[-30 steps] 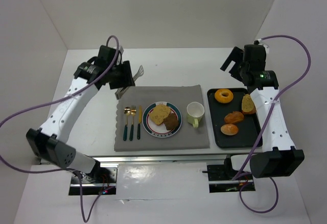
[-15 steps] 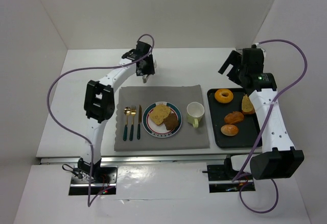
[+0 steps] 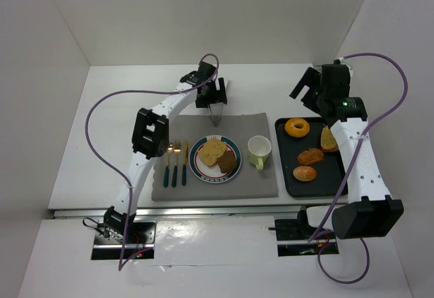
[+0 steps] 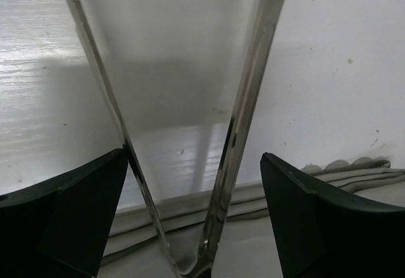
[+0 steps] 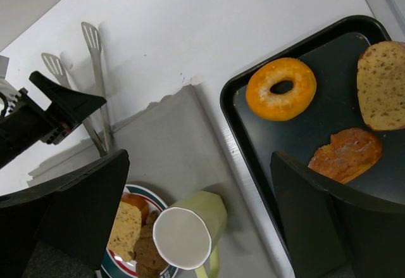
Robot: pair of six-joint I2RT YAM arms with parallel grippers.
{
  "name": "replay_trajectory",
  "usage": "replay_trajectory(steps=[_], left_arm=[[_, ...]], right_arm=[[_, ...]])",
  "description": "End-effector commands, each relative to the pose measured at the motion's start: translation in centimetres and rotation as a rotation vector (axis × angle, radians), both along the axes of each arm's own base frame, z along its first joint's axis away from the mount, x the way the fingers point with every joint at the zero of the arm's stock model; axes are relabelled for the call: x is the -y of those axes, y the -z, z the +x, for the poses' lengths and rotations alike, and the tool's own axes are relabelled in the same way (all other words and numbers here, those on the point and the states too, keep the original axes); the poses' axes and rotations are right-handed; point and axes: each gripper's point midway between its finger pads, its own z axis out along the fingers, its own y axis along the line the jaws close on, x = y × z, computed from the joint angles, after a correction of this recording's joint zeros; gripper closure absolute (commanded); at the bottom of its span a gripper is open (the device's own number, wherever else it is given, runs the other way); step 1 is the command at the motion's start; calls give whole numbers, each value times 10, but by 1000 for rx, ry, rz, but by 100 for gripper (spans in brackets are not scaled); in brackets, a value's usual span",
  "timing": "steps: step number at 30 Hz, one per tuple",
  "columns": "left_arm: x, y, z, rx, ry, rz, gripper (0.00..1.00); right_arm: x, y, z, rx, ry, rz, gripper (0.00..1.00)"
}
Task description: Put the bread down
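**Bread (image 3: pixel 218 155) on plate (image 3: pixel 197 167), tongs (image 3: pixel 215 114) released**

Toast (image 3: pixel 213 151) and brown chunk (image 3: pixel 230 163) lie touching (both inside the rim). Beyond the plate, left jaws stand open around the tongs over the tabletop (image 3: pixel 122 108). Right jaws, far right of it, gape empty.

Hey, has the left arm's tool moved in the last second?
Yes. The left tool, now open around the tongs, has swung right along the grey mat, from its far-left corner to behind the plate.
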Motion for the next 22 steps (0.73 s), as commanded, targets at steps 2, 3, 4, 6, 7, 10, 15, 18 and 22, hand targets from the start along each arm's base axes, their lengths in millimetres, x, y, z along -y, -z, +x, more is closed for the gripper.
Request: replay_trajectory(steps=[2,3,4,6,7,10,15,18,22], left_arm=[[13,-54,8,70,16,-110,0],[11,-76,4,96,17,-122,0],[11,-90,1,113,31,-130,0],[6,-110,-8,133,39,-131,0],[3,-149,-16,186,41,-154,0],[-17,-176,-39,220,25,-116,0],[-62,-253,-95,358,16,-84,0],[-90,-268,-125,394,3,-56,0],[-126,-272,-161,412,-23,-14,0]], right_arm=[[-1,-13,3,40,-4,-2,0],[-1,-13,3,40,-4,-2,0],[-5,-9,3,22,-13,-3,0],[-4,-2,2,-3,-19,-11,0],[-2,4,1,-28,-9,-37,0],[-1,19,2,-77,-8,-62,0],[-5,50,0,-157,-12,-74,0],[-7,62,1,-176,-11,-89,0],[-13,78,2,-208,-27,-101,0]])
